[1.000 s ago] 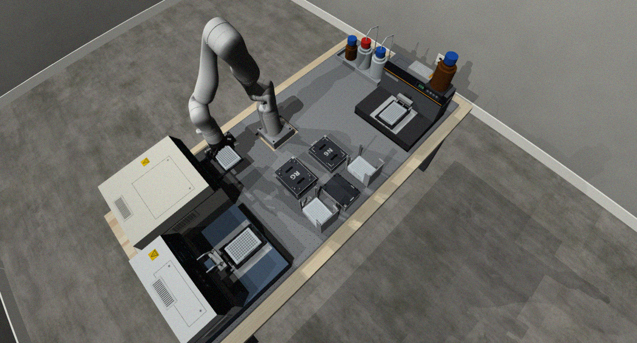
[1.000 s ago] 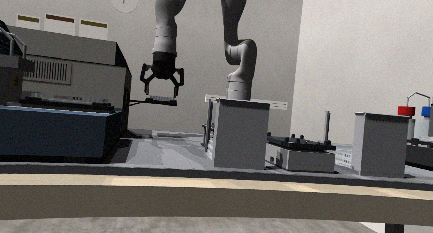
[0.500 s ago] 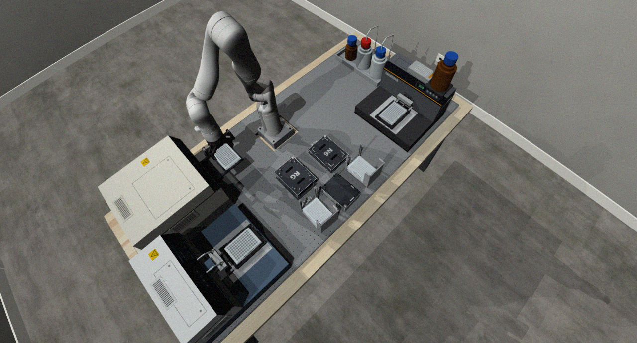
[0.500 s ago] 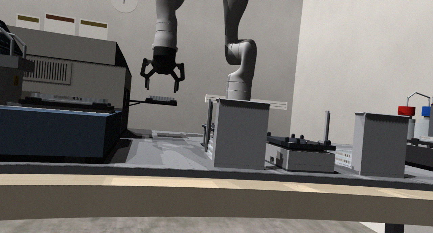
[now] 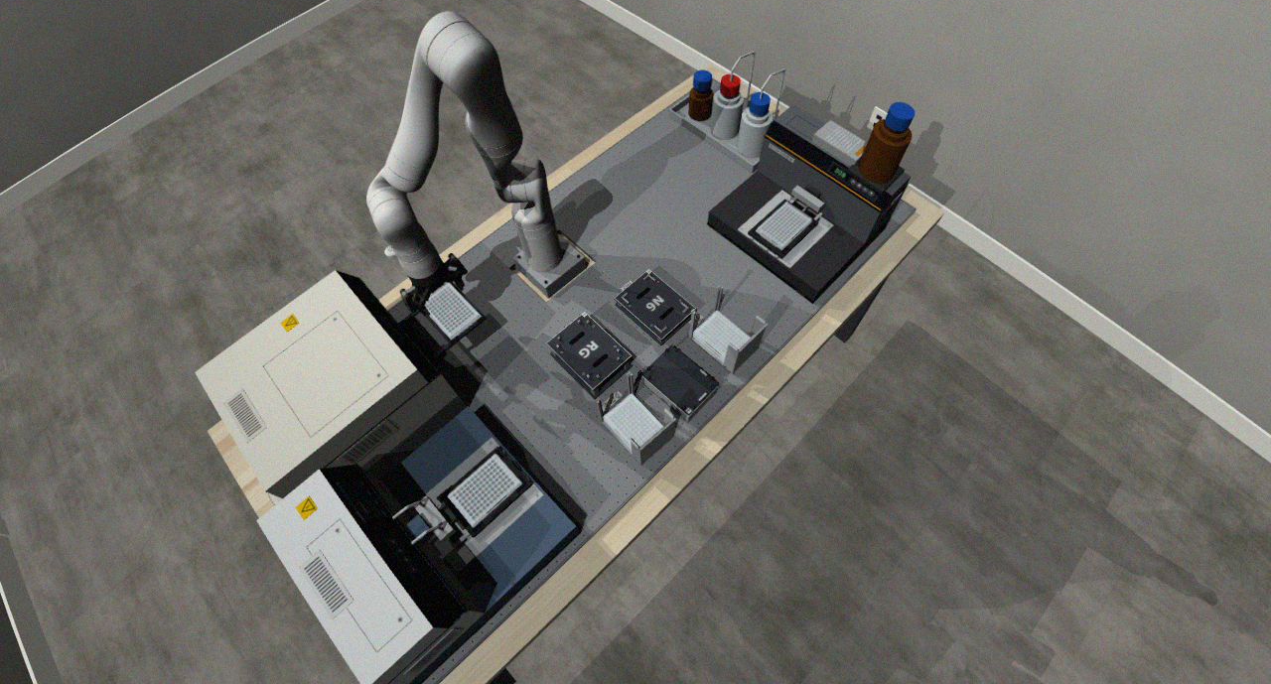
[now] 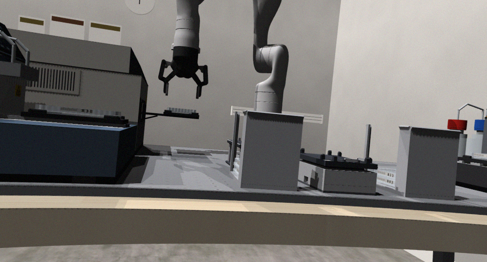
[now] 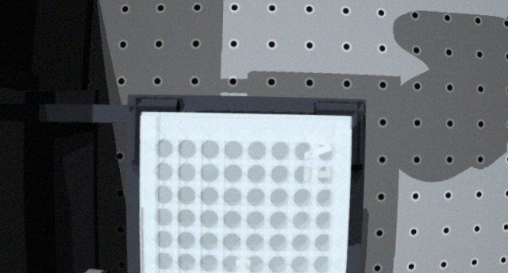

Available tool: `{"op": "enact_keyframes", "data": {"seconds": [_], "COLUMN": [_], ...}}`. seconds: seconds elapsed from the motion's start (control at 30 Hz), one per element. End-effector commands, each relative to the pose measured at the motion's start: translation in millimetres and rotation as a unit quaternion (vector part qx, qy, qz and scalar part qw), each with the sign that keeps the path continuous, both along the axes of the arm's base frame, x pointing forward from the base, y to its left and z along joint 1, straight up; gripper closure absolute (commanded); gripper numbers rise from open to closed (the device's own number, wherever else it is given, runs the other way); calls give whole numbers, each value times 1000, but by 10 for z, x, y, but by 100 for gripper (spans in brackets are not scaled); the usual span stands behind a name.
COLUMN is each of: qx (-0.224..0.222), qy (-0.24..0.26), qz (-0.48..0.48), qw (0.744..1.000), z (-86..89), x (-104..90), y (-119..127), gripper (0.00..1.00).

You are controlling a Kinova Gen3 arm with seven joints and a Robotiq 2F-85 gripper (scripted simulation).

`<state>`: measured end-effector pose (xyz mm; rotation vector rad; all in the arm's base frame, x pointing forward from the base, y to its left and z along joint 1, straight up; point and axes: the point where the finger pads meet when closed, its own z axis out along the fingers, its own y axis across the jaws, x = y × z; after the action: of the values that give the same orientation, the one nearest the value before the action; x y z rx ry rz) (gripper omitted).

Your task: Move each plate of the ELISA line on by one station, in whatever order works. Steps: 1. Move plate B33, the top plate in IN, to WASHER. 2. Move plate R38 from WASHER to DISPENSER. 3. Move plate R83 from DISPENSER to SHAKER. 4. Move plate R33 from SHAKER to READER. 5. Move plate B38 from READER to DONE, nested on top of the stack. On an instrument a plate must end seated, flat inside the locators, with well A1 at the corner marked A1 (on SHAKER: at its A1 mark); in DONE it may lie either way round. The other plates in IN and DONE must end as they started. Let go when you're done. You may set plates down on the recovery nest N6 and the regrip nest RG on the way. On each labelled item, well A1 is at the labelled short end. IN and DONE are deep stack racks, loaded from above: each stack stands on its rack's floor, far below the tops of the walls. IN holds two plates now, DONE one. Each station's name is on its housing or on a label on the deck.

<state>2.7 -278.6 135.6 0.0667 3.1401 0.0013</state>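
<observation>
Gripper wide open and empty, hanging straight above the plate on the carrier tray, near the deck's back-left edge.

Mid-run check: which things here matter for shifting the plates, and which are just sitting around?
Part of the job: open hand; plate on the pull-out tray; plate R38; plate beside the bottles; near rack; far rack; nest RG; nest N6.

Lying about: small bottles; big brown bottle; wall clock.
</observation>
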Motion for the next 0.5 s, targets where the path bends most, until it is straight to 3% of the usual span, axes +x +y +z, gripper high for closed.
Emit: {"op": "enact_keyframes", "data": {"seconds": [0.0,0.47], "qx": [-1,-1], "qy": [0,0], "qz": [0,0], "qw": [1000,1000], "z": [56,216], "x": [1,1], "y": [-3,-3], "gripper": [0,0]}}
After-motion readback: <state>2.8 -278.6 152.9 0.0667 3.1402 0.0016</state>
